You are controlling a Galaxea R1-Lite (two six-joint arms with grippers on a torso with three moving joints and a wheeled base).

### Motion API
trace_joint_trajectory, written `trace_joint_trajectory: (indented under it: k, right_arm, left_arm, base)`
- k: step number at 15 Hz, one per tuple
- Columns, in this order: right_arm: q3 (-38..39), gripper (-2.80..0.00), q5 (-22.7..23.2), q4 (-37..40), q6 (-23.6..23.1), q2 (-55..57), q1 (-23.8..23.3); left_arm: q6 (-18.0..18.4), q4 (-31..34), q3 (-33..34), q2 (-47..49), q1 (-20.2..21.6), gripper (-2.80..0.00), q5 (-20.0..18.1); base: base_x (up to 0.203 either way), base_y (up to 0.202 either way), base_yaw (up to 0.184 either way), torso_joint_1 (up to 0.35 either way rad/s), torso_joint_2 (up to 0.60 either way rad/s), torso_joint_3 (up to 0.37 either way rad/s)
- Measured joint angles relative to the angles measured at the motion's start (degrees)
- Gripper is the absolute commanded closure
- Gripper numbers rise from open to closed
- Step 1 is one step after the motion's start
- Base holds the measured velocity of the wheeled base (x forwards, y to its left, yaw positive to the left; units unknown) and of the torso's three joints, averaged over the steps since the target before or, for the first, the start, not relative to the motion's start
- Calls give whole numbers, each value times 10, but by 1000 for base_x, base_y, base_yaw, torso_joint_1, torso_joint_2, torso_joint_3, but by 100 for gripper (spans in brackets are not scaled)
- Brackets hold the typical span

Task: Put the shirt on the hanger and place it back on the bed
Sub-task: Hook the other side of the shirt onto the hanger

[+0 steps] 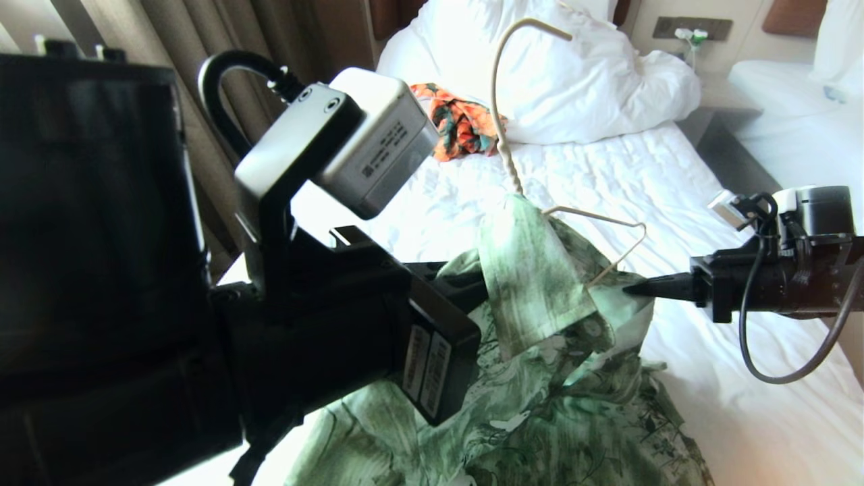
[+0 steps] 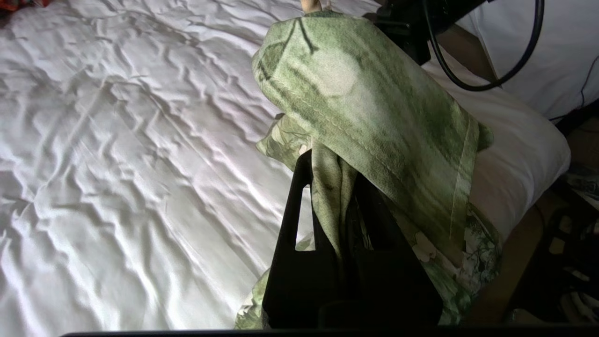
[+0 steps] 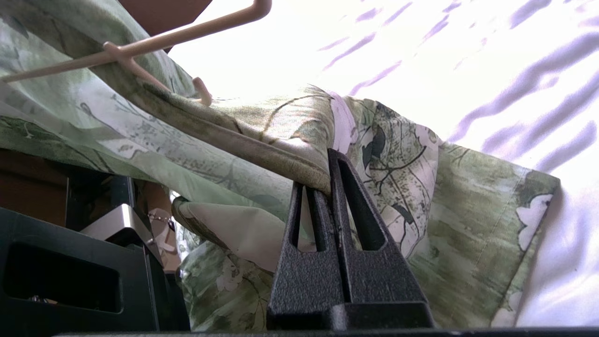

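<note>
- Left gripper (image 2: pixel 334 187): fingers pinched on the shirt (image 1: pixel 540 351), raised above the bed (image 1: pixel 742 405).
- Right gripper (image 3: pixel 327 168): fingers clamped on shirt hem beside the hanger (image 1: pixel 594 216).
- Bare sheet beyond both.

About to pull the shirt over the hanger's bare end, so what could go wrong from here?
1. The right pincer pinches only a thin fold of the shirt; a hard pull may slip it free.
2. One hanger shoulder is still bare; tension could tip the hanger or slide the covered side off.
3. The left pincer holds bunched cloth; both pulling apart could strain the fabric.
</note>
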Motion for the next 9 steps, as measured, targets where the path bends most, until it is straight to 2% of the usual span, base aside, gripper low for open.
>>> trace_joint_trajectory:
  k: [4, 9]
  right_arm:
    - [-4, 0, 0, -2, 6, -1, -1]
    - [-4, 0, -1, -4, 10, 3, 3]
  left_arm:
    - [-7, -2, 6, -13, -31, 0, 1]
    - [-11, -3, -40, -10, -42, 0, 3]
  base:
    - [0, 0, 0, 0, 0, 0]
    - [0, 0, 0, 0, 0, 0]
